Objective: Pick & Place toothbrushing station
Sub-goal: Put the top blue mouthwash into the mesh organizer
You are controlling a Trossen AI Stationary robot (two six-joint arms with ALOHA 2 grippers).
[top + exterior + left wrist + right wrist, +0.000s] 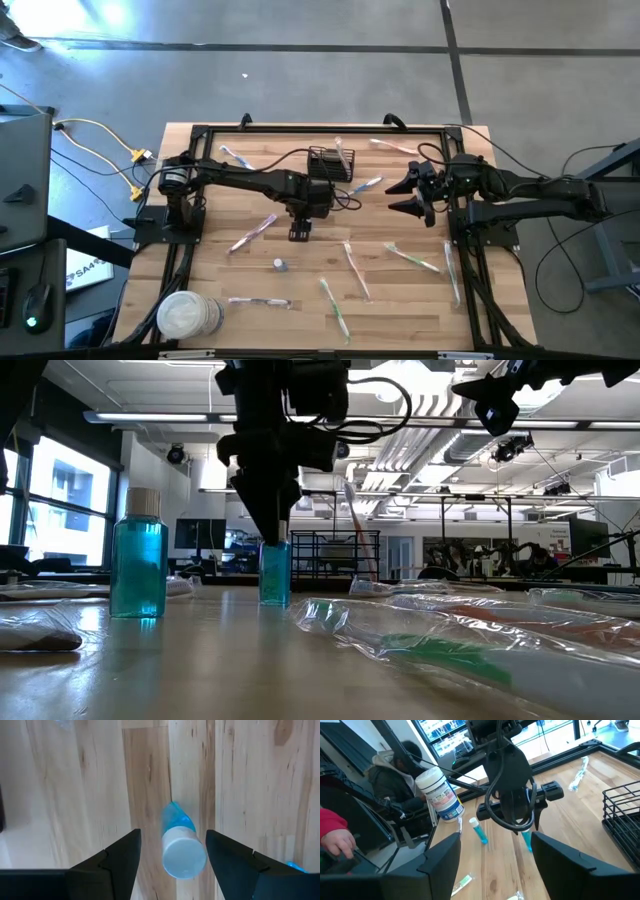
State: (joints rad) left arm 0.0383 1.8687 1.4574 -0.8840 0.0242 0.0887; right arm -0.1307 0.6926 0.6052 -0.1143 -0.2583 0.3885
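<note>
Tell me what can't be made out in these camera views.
- High view: the blue bottle under the left gripper is hidden by the gripper itself.
- Low view: that blue bottle has its cap hidden behind the gripper's fingers.
- Right wrist view: the black wire-mesh basket is cut off by the picture's edge.
- High view: the label on the round white tub is not visible from above.
</note>
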